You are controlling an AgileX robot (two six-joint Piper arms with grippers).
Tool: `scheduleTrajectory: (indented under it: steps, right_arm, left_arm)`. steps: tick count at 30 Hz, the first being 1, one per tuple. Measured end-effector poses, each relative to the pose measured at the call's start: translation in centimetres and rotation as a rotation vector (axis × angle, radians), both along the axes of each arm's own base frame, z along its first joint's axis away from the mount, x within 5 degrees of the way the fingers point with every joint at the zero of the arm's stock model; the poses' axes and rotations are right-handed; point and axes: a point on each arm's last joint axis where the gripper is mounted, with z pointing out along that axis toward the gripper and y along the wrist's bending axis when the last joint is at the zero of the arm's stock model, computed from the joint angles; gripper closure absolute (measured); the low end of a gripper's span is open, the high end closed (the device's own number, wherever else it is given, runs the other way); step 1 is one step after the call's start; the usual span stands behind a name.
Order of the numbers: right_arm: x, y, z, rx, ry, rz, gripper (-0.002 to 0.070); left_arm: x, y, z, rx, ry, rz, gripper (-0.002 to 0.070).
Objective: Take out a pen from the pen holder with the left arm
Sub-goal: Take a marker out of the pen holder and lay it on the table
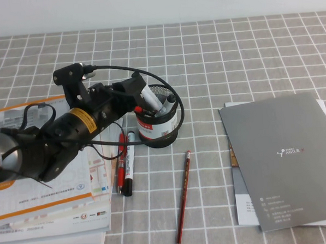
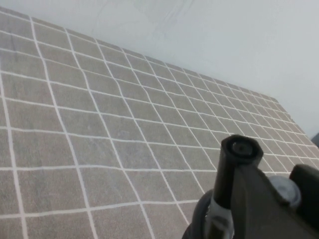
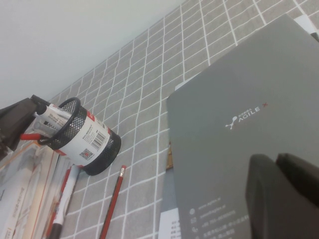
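Grasping was in hand: left gripper (image 1: 141,96) was set at 9 o'clock of the holder (image 1: 158,130), around a pen (image 1: 156,103) inside; whether it was actually gripped couldn't be told. Straight lift was called for next. Right gripper (image 3: 281,194) was parked at 3 o'clock, state couldn't be told either.

The worktop (image 1: 214,48), covered in grey cloth with a white grid, carries a black mesh pen holder (image 1: 159,134) standing upright. Just left of the pen holder, a black marker (image 1: 128,165) and a red pen (image 1: 120,162) lie side by side along the edge of a stack of leaflets (image 1: 42,210). A red pencil (image 1: 183,197) lies on the robot's side of the pen holder. A grey booklet (image 1: 288,159) lies well to the pen holder's right, on top of other sheets.
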Motion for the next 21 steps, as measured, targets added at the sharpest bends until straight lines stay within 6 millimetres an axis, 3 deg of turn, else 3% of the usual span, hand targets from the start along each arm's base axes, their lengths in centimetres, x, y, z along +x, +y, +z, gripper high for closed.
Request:
scheduleTrajectory:
  steps: [10,21]
  right_arm:
    - [0.0,0.0,0.0,0.000,0.000,0.000,0.0689]
    - [0.0,0.0,0.0,0.000,0.000,0.000,0.0689]
  left_arm:
    - [-0.2,-0.4,0.5,-0.014,-0.028,-0.029,0.0574]
    - [-1.0,-0.6,3.0,0.050,-0.118,-0.083,0.0575]
